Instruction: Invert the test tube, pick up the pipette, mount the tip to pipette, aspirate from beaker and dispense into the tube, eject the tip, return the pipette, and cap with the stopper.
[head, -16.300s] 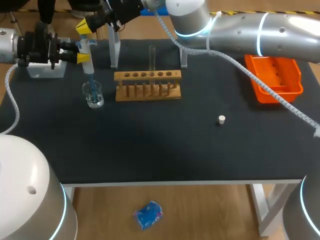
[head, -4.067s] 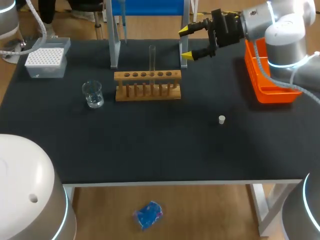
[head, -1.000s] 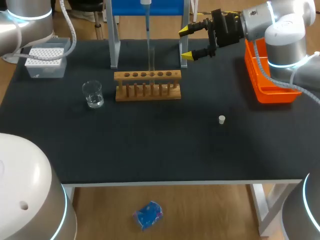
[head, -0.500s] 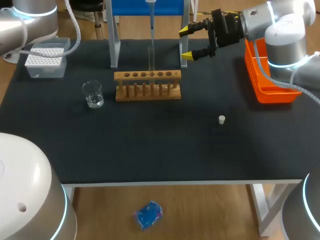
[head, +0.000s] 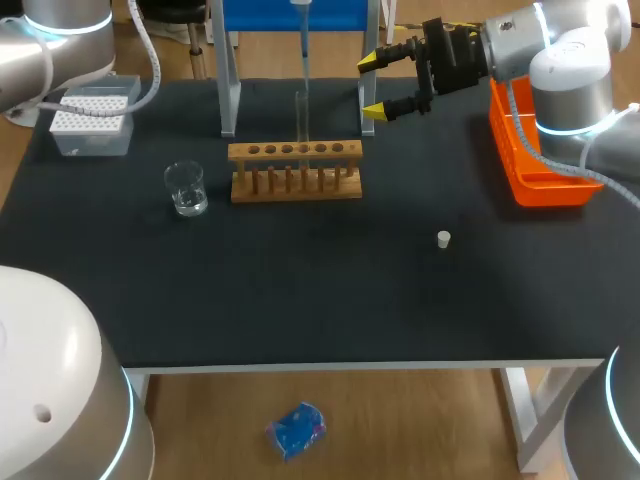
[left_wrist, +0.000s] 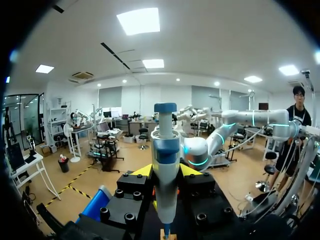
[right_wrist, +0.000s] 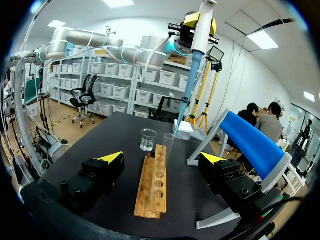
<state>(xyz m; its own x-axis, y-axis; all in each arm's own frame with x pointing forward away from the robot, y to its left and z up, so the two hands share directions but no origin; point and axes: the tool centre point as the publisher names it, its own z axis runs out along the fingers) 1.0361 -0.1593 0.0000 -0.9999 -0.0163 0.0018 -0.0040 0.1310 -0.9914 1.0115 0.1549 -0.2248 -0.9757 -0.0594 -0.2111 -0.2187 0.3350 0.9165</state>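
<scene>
Here the left gripper (left_wrist: 166, 172) pinches the pipette (left_wrist: 165, 150) upright, its barrel clamped from both sides between the fingers. Straight below it the tip (right_wrist: 184, 102) hangs over the test tube (right_wrist: 168, 150), which stands upright in the wooden rack (right_wrist: 152, 187). Whether the tip's end has entered the mouth I cannot tell. The beaker (head: 186, 188) sits beside the rack, on the left arm's side. The right gripper (head: 372, 86) hovers spread and empty near the rack's other end, with the tube ahead of it, untouched. The stopper (head: 444, 239) lies on the table well apart from this gripper, toward the robot. The likely trouble is in the dispense. If the tip sits off-centre, liquid would run down the outside of the tube or onto the rack. A descent against the rim could knock the tube askew or work the tip loose.
</scene>
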